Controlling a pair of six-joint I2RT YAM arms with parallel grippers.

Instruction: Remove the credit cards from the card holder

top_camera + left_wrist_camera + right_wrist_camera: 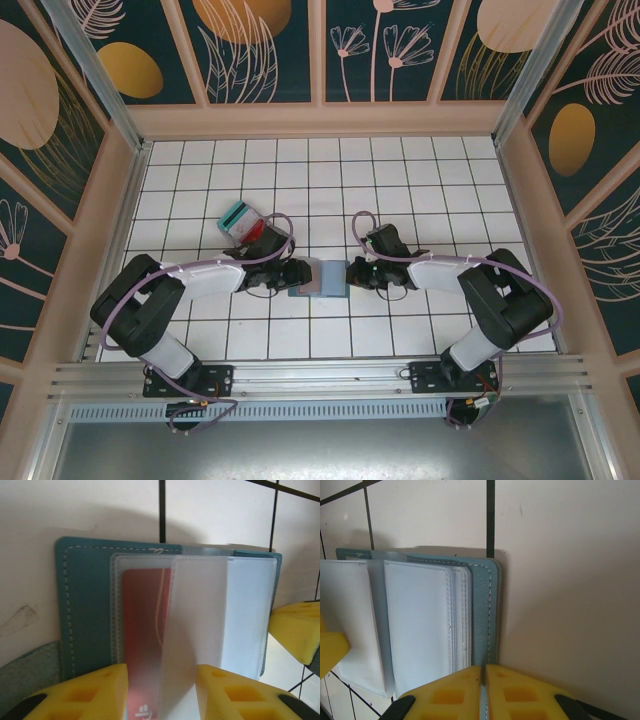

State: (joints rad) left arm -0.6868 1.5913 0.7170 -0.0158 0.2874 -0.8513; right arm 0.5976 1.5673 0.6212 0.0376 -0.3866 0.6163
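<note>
The card holder lies open on the tiles between my two grippers, teal outside with clear pocket sleeves inside. In the left wrist view a red credit card sits in a clear pocket of the card holder, and a frosted sleeve stands up beside it. My left gripper is open, its yellow fingers either side of that sleeve and the red card's near end. My right gripper is shut on the right edge of the card holder. A red and teal stack of credit cards lies behind the left arm.
Wooden walls ring the white tiled floor on three sides. The right gripper's yellow finger shows at the card holder's far edge in the left wrist view. The left one's finger shows in the right wrist view.
</note>
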